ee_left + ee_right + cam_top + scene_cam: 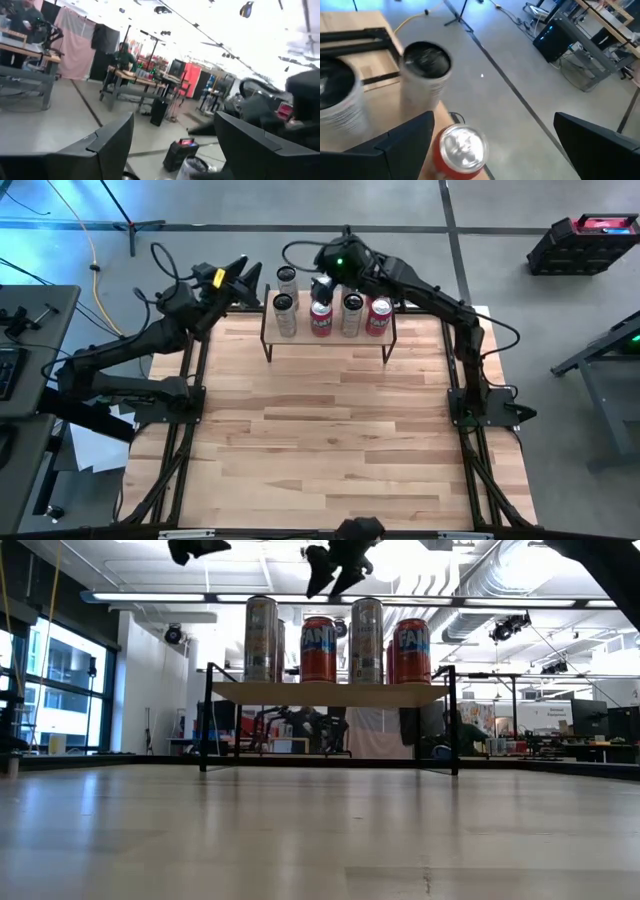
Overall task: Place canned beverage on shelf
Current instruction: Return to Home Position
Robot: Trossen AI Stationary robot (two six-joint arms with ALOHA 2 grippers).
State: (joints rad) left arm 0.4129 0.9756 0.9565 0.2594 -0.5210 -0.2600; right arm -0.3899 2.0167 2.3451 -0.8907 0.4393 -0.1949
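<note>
While cans stand on shelf at table's 12 o'clock, you see right tool spread above them; left tool spread at 11 o'clock.

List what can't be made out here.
Can count at the shelf's back: the right gripper covers part in the high view; front cans hide it in the low view.
White cans' print: too small in the high view, blurred in the right wrist view.
Red can in the right wrist view: cut off by the bottom edge.
</note>
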